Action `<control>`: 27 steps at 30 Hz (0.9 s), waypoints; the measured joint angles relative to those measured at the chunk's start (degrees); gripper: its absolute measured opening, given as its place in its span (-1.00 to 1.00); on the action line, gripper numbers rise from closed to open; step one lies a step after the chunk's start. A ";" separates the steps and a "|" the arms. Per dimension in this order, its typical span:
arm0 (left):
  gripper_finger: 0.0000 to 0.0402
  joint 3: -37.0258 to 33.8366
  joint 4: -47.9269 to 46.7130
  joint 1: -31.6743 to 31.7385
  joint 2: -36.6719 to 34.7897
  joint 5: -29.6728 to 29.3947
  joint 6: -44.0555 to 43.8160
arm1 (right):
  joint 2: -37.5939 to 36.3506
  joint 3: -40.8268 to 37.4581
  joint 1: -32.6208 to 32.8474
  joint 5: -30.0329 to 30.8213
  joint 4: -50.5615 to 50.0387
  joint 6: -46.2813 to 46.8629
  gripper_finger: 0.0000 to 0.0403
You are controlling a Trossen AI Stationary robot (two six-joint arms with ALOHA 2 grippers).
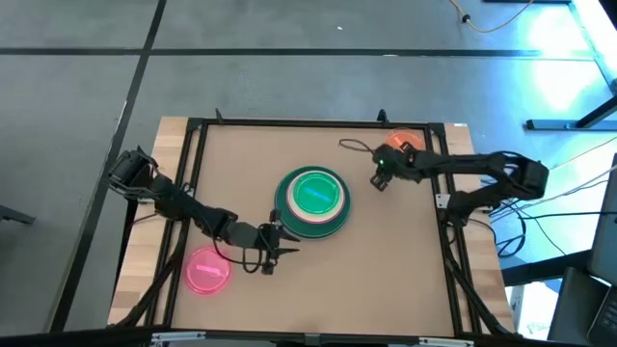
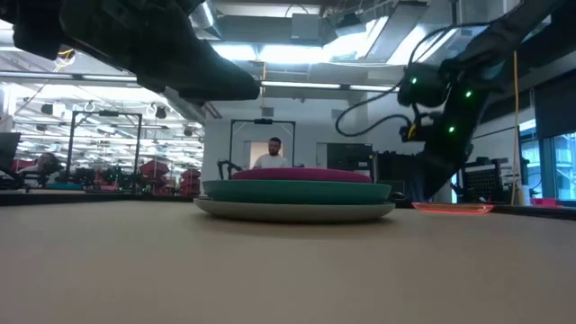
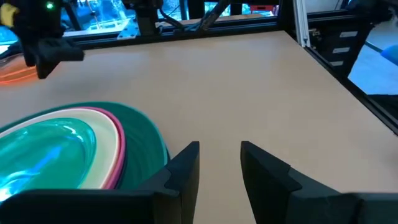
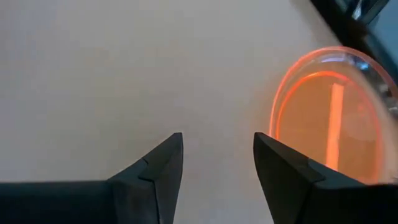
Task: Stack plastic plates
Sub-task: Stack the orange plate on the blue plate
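Observation:
A stack of plastic plates (image 1: pixel 310 200) sits mid-table: large grey and teal-green plates below, magenta and cream rims above, and a small green-teal plate on top. In the low view the stack (image 2: pixel 295 193) rests flat on the table. A small pink plate (image 1: pixel 207 270) lies alone near the left front. A small orange plate (image 1: pixel 405 143) lies at the far right. My left gripper (image 1: pixel 287 243) is open just in front of the stack (image 3: pixel 74 155), touching nothing. My right gripper (image 1: pixel 379 178) is open between the stack and the orange plate (image 4: pixel 336 118), above the bare table.
A black frame (image 1: pixel 318 122) rims the table. A dark cable (image 1: pixel 355 146) loops above the table near the right arm. Bare tabletop lies right of the stack and along the near edge (image 1: pixel 386 280). A person (image 2: pixel 273 153) stands in the room behind the table.

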 joint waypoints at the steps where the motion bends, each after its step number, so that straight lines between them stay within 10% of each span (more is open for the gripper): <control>1: -0.45 0.00 -0.02 0.00 0.00 0.18 -0.01 | 0.82 0.00 -1.21 -0.99 0.66 -0.23 -0.08; 17: -0.44 0.00 -0.80 0.55 0.00 0.17 -1.83 | 6.12 0.02 -10.98 -2.75 6.48 -3.90 -0.10; 27: -0.44 0.00 -1.49 0.66 0.00 0.17 -1.84 | 9.21 0.11 -14.71 -3.97 8.93 -6.29 -0.67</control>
